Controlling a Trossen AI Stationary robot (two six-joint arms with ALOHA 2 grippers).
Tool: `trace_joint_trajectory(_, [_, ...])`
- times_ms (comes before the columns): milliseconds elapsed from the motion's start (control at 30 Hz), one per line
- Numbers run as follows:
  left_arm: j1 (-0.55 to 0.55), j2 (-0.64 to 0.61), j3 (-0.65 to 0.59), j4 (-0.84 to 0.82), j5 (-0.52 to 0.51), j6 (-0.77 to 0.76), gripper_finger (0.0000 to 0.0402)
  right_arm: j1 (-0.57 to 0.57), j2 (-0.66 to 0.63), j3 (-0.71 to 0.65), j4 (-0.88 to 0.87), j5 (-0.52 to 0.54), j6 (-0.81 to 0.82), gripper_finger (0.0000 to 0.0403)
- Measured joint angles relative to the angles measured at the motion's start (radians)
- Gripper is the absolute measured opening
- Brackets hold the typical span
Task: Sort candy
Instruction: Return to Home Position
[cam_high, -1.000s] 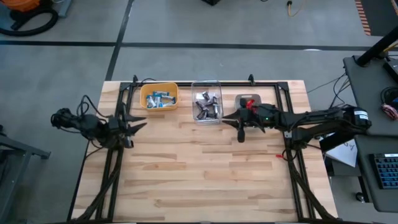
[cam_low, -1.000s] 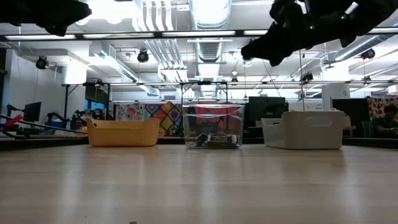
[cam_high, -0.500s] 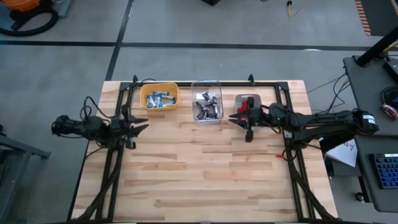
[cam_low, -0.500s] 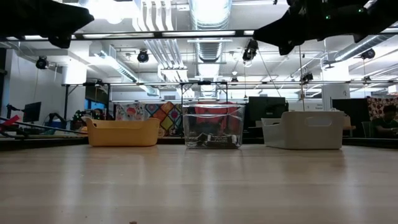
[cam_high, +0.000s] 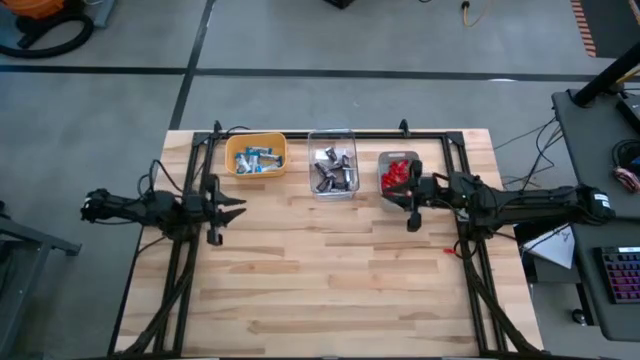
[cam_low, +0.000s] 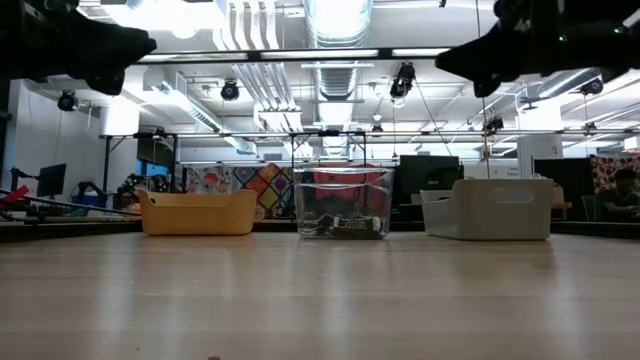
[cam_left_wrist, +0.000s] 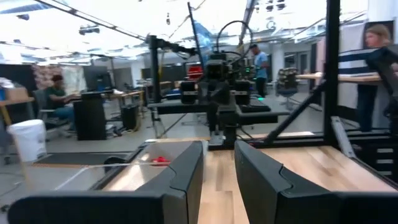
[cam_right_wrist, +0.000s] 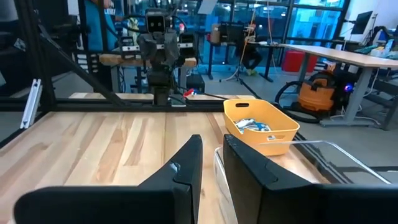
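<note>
We log red candy (cam_high: 398, 176) in the grey bin (cam_high: 399, 155), just beside the right gripper (cam_right_wrist: 211, 142). Dark candy (cam_high: 333, 170) fills the clear bin (cam_high: 332, 133). Blue-and-white candy (cam_high: 256, 159) fills the yellow bin (cam_high: 256, 137), near the left gripper (cam_left_wrist: 217, 149). Both pairs of fingers are narrowly parted and empty above the surface (cam_high: 330, 280).

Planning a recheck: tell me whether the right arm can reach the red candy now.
Probably yes: the right gripper hangs by the open grey bin, its red candy uncovered, nothing between.

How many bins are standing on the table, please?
3, in a row: yellow bin left, clear bin middle, grey bin right. None seems hidden.
</note>
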Motion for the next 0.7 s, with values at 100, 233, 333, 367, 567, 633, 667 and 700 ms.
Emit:
trace_joint_trajectory(100, [0.000,-0.006,-0.018,0.003,0.009,-0.032,0.0077,0.000,-0.068,-0.046,0.000,0.000,0.010,0.0059])
trace_joint_trajectory(233, [0.000,-0.019,-0.027,0.004,0.008,-0.042,0.0077,0.000,-0.172,-0.100,-0.001,0.000,0.019,0.0059])
trace_joint_trajectory(333, [0.000,-0.030,-0.013,0.001,0.007,-0.018,0.0077,0.000,-0.259,-0.132,-0.026,0.001,0.009,0.0059])
trace_joint_trajectory(367, [0.000,-0.030,-0.003,-0.001,0.007,-0.009,0.0077,0.000,-0.293,-0.138,-0.054,0.002,0.007,0.0059])
trace_joint_trajectory(567, [0.000,-0.030,0.035,-0.036,0.007,0.001,0.0077,0.000,-0.469,-0.193,-0.155,0.008,0.001,0.0059])
trace_joint_trajectory(633, [0.000,-0.031,0.025,-0.033,0.007,-0.007,0.0077,0.000,-0.518,-0.225,-0.166,0.008,-0.007,0.0059])
trace_joint_trajectory(667, [0.000,-0.030,0.018,-0.036,0.007,-0.013,0.0077,0.000,-0.543,-0.244,-0.165,0.009,-0.009,0.0059])
trace_joint_trajectory(700, [0.000,-0.030,0.011,-0.042,0.008,-0.018,0.0077,0.000,-0.566,-0.262,-0.159,0.008,-0.011,0.0059])
